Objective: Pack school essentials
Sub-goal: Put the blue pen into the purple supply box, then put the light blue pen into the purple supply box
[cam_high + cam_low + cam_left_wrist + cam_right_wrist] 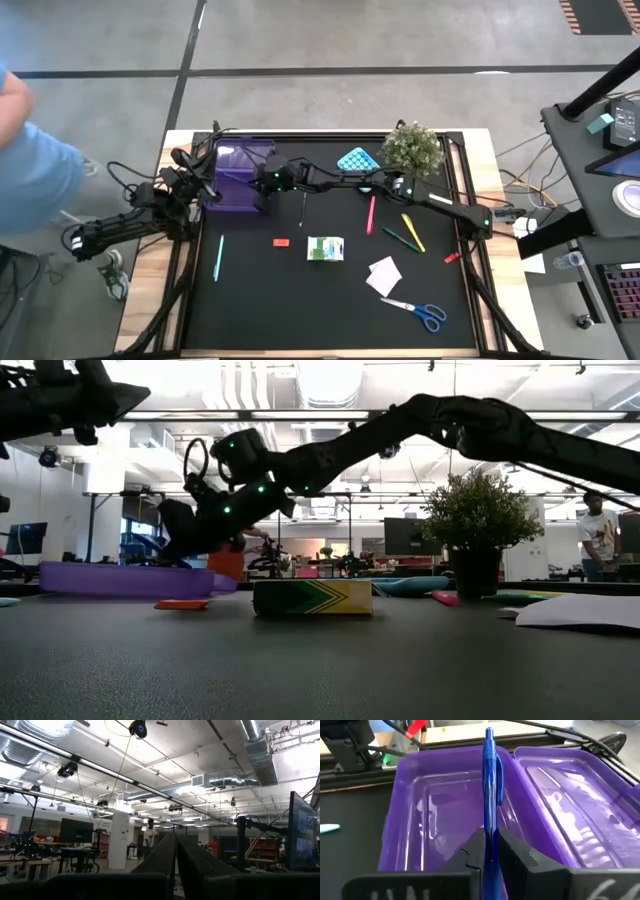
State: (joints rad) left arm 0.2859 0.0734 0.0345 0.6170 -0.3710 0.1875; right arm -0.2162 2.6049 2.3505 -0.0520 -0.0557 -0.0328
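Note:
A translucent purple case [240, 165] lies open at the table's far left, its tray [445, 815] and lid [570, 810] side by side. My right gripper [262, 185] reaches across the table to it, shut on a blue pen [489, 785] that hangs over the tray. On the black mat lie a black pen [303, 207], pink pen [371, 213], yellow pen [412, 231], green pen [400, 238], teal pen [219, 256], red eraser [281, 241], green-white pack [325, 248], paper square [384, 275] and scissors [417, 312]. My left gripper [175, 855] waits shut at the left edge, pointing up. My right gripper pinches the blue pen's near part [490, 832] between its two fingers. The fingers come from the table's right, slanting a little down, and the pen lies along them, its far end [489, 735] sticking out ahead. The pen is lifted clear above the case's tray.
A leafy potted plant [411, 148] and a blue object [357, 159] stand at the far edge, close under my right arm. A small red piece [452, 258] lies at the mat's right. A person in blue [30, 150] stands beyond the table's left edge.

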